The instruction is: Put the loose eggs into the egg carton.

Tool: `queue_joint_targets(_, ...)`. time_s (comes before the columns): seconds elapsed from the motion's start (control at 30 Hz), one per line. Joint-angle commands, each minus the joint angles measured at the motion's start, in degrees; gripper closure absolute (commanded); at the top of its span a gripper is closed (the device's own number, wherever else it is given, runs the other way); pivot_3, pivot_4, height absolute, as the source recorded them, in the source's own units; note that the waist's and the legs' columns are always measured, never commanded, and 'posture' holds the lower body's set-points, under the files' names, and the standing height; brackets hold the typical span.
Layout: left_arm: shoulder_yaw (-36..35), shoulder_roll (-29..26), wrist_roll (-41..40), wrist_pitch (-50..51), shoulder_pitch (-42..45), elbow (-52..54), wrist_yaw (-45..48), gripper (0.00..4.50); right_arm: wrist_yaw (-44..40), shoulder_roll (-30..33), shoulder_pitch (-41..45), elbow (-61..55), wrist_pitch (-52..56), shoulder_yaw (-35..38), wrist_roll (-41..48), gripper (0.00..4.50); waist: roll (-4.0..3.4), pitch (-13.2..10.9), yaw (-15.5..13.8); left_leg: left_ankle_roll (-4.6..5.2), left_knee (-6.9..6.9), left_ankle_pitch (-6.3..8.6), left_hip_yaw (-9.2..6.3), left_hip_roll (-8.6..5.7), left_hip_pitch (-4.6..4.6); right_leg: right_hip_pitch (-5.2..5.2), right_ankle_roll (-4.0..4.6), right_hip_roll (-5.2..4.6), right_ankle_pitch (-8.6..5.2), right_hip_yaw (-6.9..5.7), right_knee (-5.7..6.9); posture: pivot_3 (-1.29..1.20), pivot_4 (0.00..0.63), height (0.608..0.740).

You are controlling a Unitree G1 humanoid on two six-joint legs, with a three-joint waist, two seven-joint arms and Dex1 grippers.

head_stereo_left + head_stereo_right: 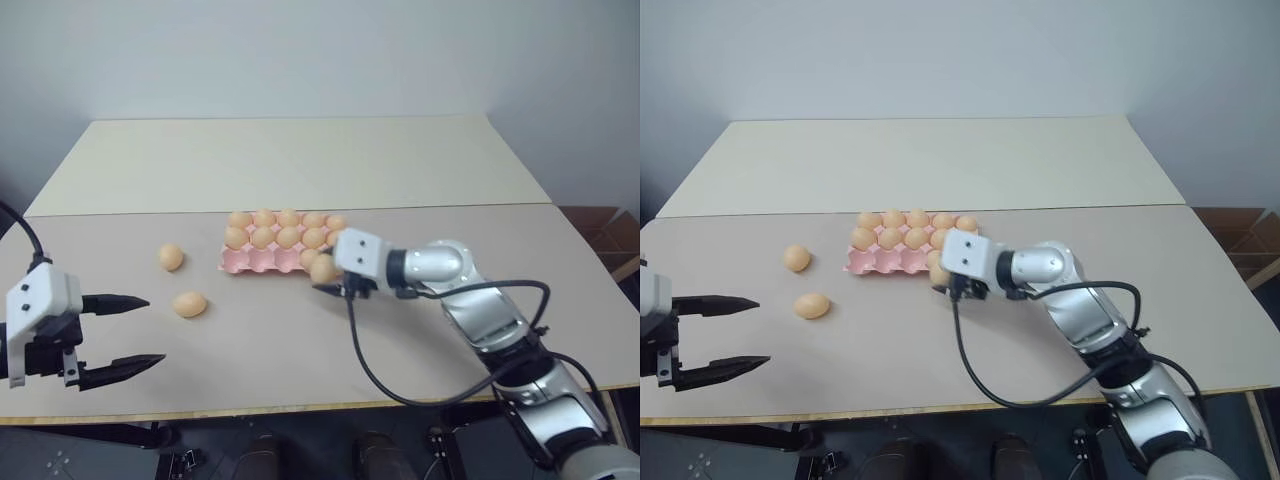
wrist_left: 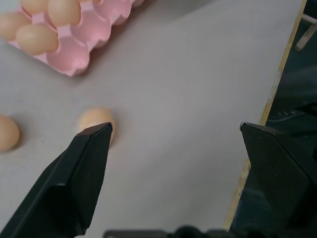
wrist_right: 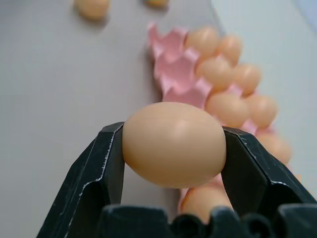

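At the near right corner of the egg carton [image 1: 262,258], my right claw [image 3: 173,148] was clamped on one egg [image 3: 174,144], a black finger [image 3: 101,163] pressed against each side of it, and held it just above the carton's near row. The pink carton lay near the middle of the tabletop [image 1: 300,165]; its two far rows were filled with eggs, and several cups of the near row on its left side stood empty. Two loose eggs remained on the tabletop to the left of the carton: one [image 1: 171,257] near the carton's left end, the other [image 1: 189,304] closer to me and apart from the first. My left claw [image 1: 125,335] hovered over the tabletop's near left edge, fingers spread wide apart and gripping nothing, pointing toward the nearer loose egg.
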State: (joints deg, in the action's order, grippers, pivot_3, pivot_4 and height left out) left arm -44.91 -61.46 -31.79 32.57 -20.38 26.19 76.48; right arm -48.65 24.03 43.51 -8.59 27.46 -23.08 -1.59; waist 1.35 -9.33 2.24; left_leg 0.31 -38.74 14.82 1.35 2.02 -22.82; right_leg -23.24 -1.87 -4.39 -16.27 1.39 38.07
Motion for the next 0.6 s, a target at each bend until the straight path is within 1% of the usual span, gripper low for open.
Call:
queue_joint_targets(0.03,-2.43,0.12,0.34,-0.88,-0.71,1.35,0.58,0.0,5.48,-4.01,3.5,7.21,-5.31,-1.13,-3.86,1.83,0.0,0.0,-0.06,0.0,0.0,0.0,0.0,-0.03,-0.01,0.0,0.0,-0.03,0.0,-0.01,-0.01,0.0,0.15,0.74)
queue_joint_targets(0.2,-3.27,0.77,0.02,-0.42,-1.37,2.49,0.44,0.0,12.0,-10.6,7.47,19.5,-12.34,-2.35,-8.16,1.83,0.0,0.0,0.08,-0.02,0.02,-0.01,-0.01,-0.02,-0.05,-0.05,0.0,-0.04,0.0,-0.04,0.0,0.0,0.15,0.74)
queue_joint_targets(0.33,-3.84,1.46,0.04,-0.23,-1.64,3.44,-0.16,0.0,13.78,-12.53,8.77,25.5,-16.42,-2.49,-10.02,1.83,0.0,0.0,0.29,-0.03,0.04,-0.01,-0.02,0.0,-0.04,-0.05,0.01,-0.03,0.01,-0.04,0.0,0.0,0.15,0.74)
queue_joint_targets(0.47,-3.99,1.89,-0.33,0.03,-1.58,4.05,-0.56,0.0,14.16,-13.24,9.27,27.09,-19.74,-2.14,-10.78,0.56,-0.01,0.0,0.37,-0.03,0.06,-0.01,-0.02,0.0,-0.05,-0.06,0.01,-0.04,0.01,-0.04,-0.01,0.0,0.15,0.74)
queue_joint_targets(0.5,-3.93,1.92,-0.4,0.07,-1.56,4.12,-0.62,0.0,14.14,-13.43,9.37,27.44,-20.0,-2.1,-10.96,0.09,-0.01,0.0,0.39,-0.03,0.06,-0.01,-0.02,0.01,-0.04,-0.06,0.01,-0.04,0.01,-0.03,0.0,0.0,0.15,0.74)
queue_joint_targets(0.6,-3.33,1.77,-0.39,0.04,-1.25,4.12,-0.97,0.0,15.23,-13.95,9.74,28.24,-21.4,-2.42,-12.39,0.04,-0.01,0.0,0.41,-0.04,0.06,-0.01,-0.03,0.03,-0.02,-0.06,0.02,-0.03,0.01,-0.03,0.02,0.0,0.15,0.74)
